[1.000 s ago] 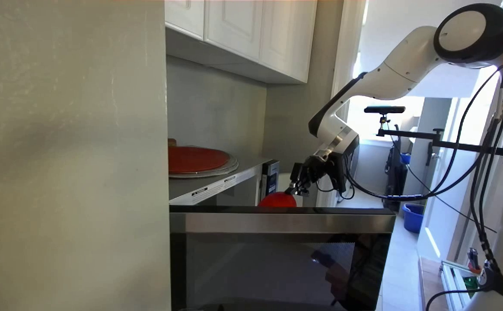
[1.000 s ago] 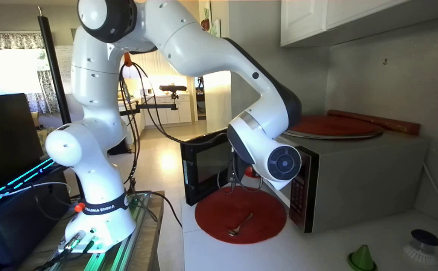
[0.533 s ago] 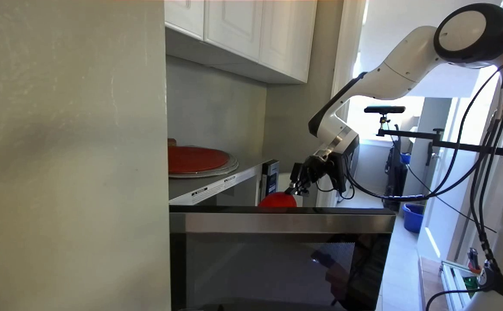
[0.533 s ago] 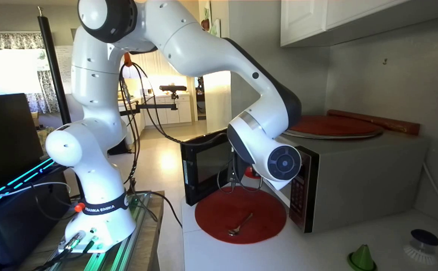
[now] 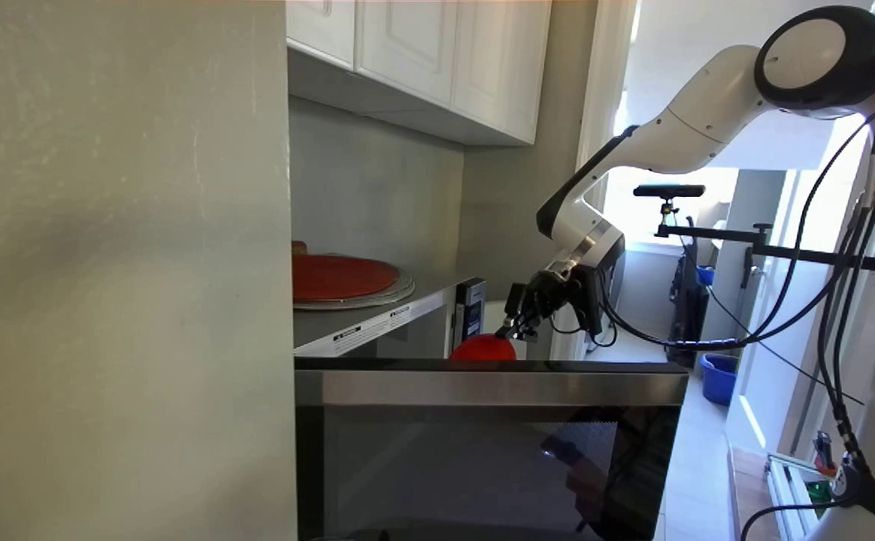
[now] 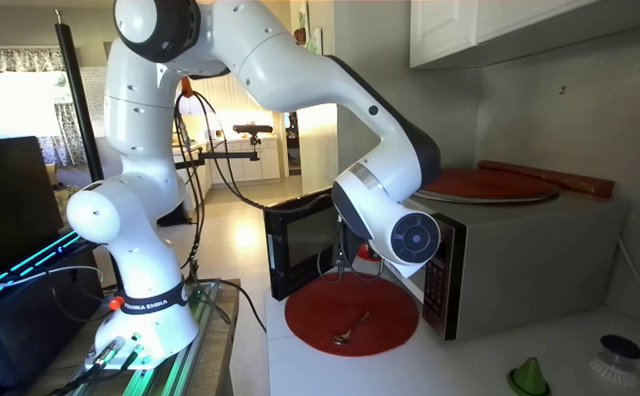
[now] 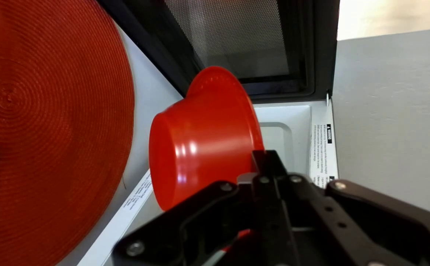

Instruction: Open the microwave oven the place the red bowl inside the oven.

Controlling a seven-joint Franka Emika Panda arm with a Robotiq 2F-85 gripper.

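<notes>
A black gripper (image 7: 255, 171) is clamped on the rim of a red bowl (image 7: 211, 144) at the open front of a microwave (image 6: 529, 269). The bowl hangs tilted; whether any part of it is inside the microwave cannot be told from these angles. The microwave's door (image 5: 445, 466) stands swung wide, its dark glass facing out in an exterior view, and the control panel (image 6: 438, 280) is on the side of the opening away from the hinge.

A stack topped by a round red mat (image 6: 485, 181) lies on the microwave. Directly in front of the microwave, on a white counter (image 6: 309, 379), is a round red place mat (image 6: 320, 308) with a spoon (image 6: 343, 337) resting on it. On the counter beside the microwave, toward its panel end, stand a green cone (image 6: 529, 377) and a brush (image 6: 618, 357) with a dark top. White cupboards (image 6: 443, 30), visible in both exterior views, are mounted above the microwave.

Across from the microwave, the white arm (image 6: 298, 82) rises from a wooden table (image 6: 218, 341) and arches toward the opening. Well apart from the microwave are a black laptop (image 6: 6, 192) and, beyond it, a bright curtained window (image 6: 17, 104).
</notes>
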